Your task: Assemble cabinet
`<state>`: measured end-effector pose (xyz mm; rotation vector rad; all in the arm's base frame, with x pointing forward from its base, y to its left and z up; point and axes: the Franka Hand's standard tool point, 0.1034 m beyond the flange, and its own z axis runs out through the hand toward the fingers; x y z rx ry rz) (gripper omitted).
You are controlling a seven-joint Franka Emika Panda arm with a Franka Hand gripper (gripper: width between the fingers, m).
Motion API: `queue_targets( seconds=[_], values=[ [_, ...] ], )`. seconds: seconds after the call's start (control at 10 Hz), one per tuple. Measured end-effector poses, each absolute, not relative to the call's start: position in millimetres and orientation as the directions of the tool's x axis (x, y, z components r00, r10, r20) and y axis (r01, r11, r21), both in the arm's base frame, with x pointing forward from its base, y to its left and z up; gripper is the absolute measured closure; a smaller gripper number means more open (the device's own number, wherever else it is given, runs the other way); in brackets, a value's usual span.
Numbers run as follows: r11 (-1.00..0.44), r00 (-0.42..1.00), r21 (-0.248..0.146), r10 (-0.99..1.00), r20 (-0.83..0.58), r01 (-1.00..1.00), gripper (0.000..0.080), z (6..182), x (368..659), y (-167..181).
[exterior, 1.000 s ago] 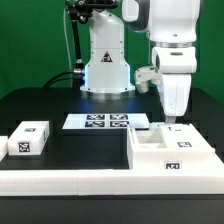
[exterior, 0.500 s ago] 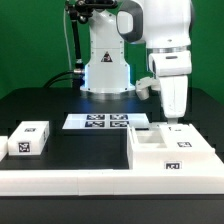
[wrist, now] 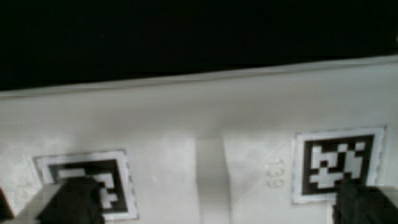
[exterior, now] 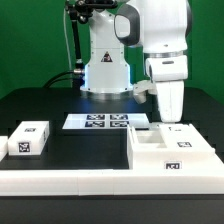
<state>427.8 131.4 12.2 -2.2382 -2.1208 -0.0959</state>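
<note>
Your arm's gripper (exterior: 171, 120) hangs just behind the cabinet (exterior: 147, 158), the large white shell that sits on the black table (exterior: 40, 105) at the exterior view's right. The cabinet's top is divided into shallow recesses, and a black-and-white tag (exterior: 178, 166) faces the camera from its front. In the wrist view the gripper (wrist: 217, 203) stands wide open, with one dark finger (wrist: 71, 200) at each lower corner of the frame. Nothing is held between them, and only white tagged parts behind the cabinet lie beneath. Those parts carry two square tags, one (wrist: 86, 182) near each finger, with a shallow groove running between them. You cannot tell from either view whether the fingertips touch those parts or hover just above them. A separate small white block (exterior: 30, 137), tagged on its top and front, sits well apart at the exterior view's left. The marker board (exterior: 97, 122) lies flat in front of the robot's white base (exterior: 106, 70). A long low white rail (exterior: 60, 181) runs along the near edge of the table, touching or just beside the cabinet's front.
</note>
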Motion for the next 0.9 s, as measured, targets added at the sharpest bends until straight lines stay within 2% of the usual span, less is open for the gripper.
queue_targets(
  seconds=[0.1,0.2,0.3,0.4,0.5,0.6,0.7,0.9],
  values=[
    [-0.054,0.054,0.001,0.995,0.084,0.999,0.0154,12.0,427.7,131.4],
    [-0.054,0.054,0.001,0.995,0.084,0.999,0.0311,11.9,427.6,131.4],
    [-0.054,0.054,0.001,0.995,0.084,0.999,0.0311,11.9,427.5,131.4],
    [-0.054,0.054,0.001,0.995,0.084,0.999,0.0495,11.8,427.5,131.4],
    [-0.054,0.054,0.0,0.995,0.084,0.999,0.0642,11.8,427.5,131.4],
    [-0.054,0.054,0.0,0.995,0.084,0.999,0.0642,11.7,427.4,131.4],
    [-0.054,0.054,0.001,0.995,0.084,0.999,0.0738,11.8,427.5,131.4],
    [-0.054,0.054,0.001,0.995,0.084,0.999,0.0738,11.8,427.5,131.4]
  ],
)
